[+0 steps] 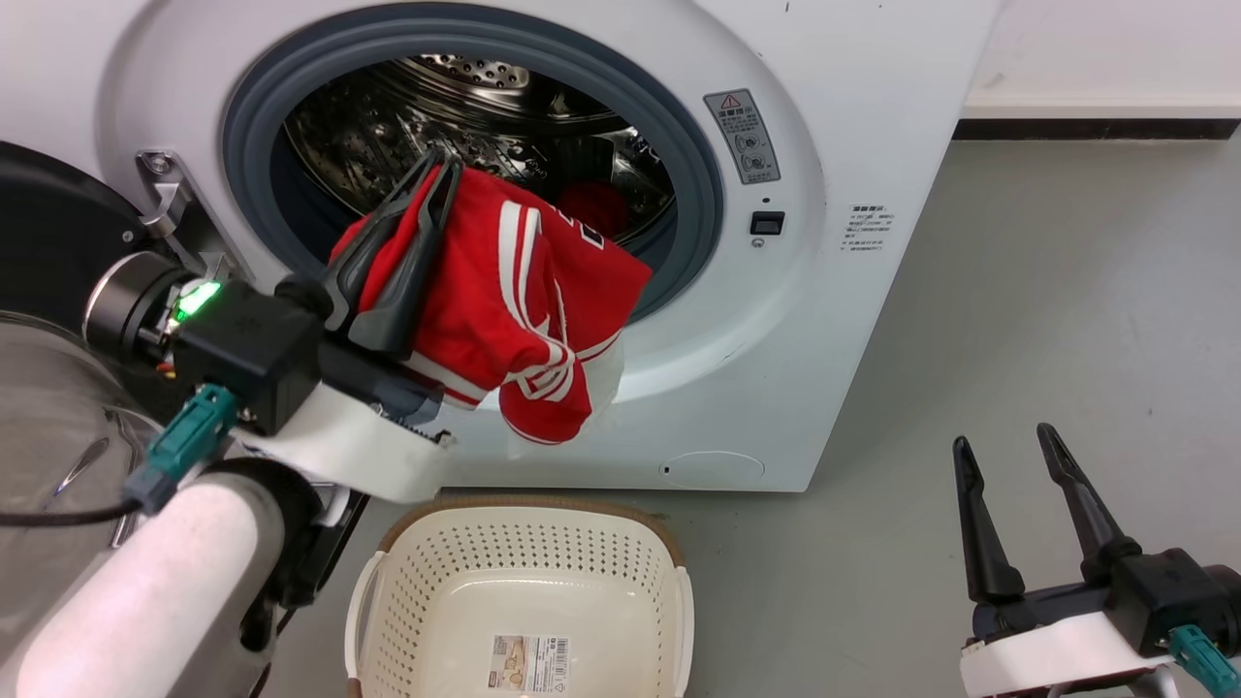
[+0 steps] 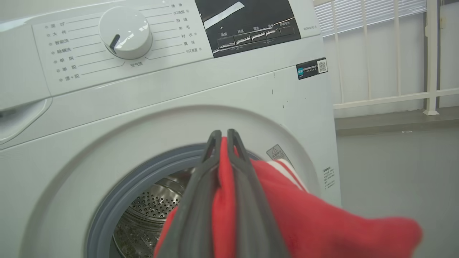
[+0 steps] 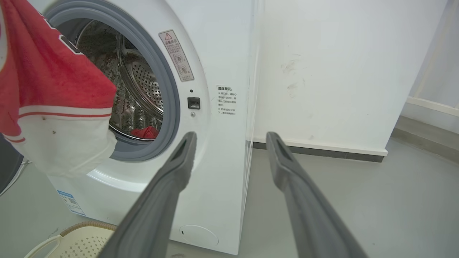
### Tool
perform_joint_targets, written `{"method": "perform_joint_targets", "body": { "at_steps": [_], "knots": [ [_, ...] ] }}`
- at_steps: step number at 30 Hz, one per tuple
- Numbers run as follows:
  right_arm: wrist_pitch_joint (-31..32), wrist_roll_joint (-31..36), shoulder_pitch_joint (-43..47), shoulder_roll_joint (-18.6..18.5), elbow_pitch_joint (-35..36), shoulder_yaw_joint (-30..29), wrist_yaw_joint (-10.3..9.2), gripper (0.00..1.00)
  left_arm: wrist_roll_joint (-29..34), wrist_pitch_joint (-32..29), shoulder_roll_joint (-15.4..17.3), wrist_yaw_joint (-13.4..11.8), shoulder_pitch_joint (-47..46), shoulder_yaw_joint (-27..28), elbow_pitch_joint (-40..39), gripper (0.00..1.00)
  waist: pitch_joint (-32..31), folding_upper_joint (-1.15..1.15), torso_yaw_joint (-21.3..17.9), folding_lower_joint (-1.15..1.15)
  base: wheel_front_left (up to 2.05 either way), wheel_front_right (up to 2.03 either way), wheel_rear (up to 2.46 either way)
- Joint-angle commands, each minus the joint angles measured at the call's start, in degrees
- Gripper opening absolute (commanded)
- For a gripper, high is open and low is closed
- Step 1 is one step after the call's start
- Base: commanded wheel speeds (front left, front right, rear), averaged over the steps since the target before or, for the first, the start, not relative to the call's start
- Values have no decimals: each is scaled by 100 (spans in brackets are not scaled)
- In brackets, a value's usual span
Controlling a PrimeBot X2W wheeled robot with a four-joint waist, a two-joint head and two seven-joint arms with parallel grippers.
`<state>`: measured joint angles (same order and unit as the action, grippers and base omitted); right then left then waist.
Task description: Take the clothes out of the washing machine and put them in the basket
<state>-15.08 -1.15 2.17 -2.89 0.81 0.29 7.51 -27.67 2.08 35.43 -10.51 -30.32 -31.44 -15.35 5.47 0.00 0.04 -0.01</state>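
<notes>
The left hand (image 1: 443, 167) has its two dark fingers pinched tight on a red garment (image 1: 504, 301). A fold of the cloth is squeezed between them, clearest in the left wrist view (image 2: 223, 133). The garment hangs in front of the washing machine (image 1: 853, 145), across the 6 o'clock part of the grey door ring (image 1: 698, 165). Its white and red striped trim droops below the opening. Through the opening, toward 3 o'clock from the fingertips, a second red piece (image 1: 593, 206) lies inside the steel drum (image 1: 465, 107).

The basket (image 1: 528, 504) stands on the grey floor (image 1: 1066, 291) at 6 o'clock from the hanging garment, with only a label (image 1: 528, 662) on its bottom. The right hand (image 1: 1003, 438) sits at 4 o'clock in the head view, well apart from the machine. Its fingers are spread wide and hold nothing.
</notes>
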Motion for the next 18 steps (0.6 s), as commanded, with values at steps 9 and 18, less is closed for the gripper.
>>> {"method": "perform_joint_targets", "body": {
  "at_steps": [9,18],
  "knots": [
    [-13,-50,-53,3,-16,-43,-4,100,-19,-96,162,-230,664,-93,-542,0,154,0,28,1,0,0,0],
    [-14,-23,-212,3,11,-85,-4,100,-256,42,35,-222,1382,-406,-123,0,453,0,3,1,0,0,0]
  ]
}}
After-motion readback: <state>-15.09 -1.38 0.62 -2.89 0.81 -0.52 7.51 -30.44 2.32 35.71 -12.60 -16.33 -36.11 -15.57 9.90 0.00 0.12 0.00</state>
